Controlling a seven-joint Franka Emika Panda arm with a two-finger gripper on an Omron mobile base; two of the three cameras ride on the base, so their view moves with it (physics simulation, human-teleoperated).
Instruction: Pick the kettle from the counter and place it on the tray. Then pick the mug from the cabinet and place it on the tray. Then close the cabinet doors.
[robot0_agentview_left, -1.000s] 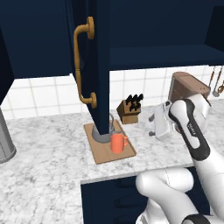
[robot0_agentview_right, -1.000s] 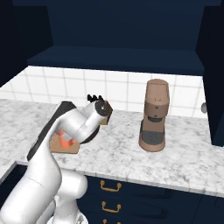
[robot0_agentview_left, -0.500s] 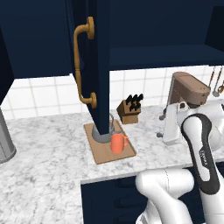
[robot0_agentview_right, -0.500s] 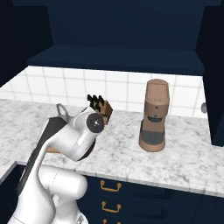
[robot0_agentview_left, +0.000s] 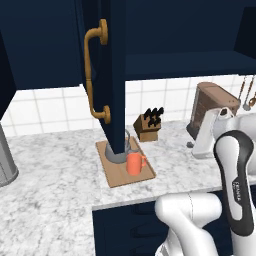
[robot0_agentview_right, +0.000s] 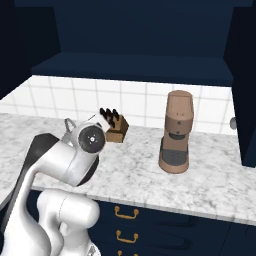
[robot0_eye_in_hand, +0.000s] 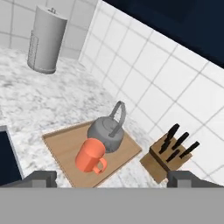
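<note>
The wooden tray lies on the marbled counter. On it stand the grey kettle and, touching its front, the orange-red mug. My gripper hovers above and off to one side of the tray, open, with nothing between its fingertips. In the left base view the mug and tray sit under the open cabinet door, which hides most of the kettle. The other cabinet door also stands open.
A knife block stands right beside the tray. A brown coffee machine is further right on the counter. A tall grey cylinder stands far left by the tiled wall. The door's brass handle juts out toward me.
The arm has folded and swung, its forearm now rising at the right of the left base view. The gripper stays open. Kettle, mug and tray have not moved.
</note>
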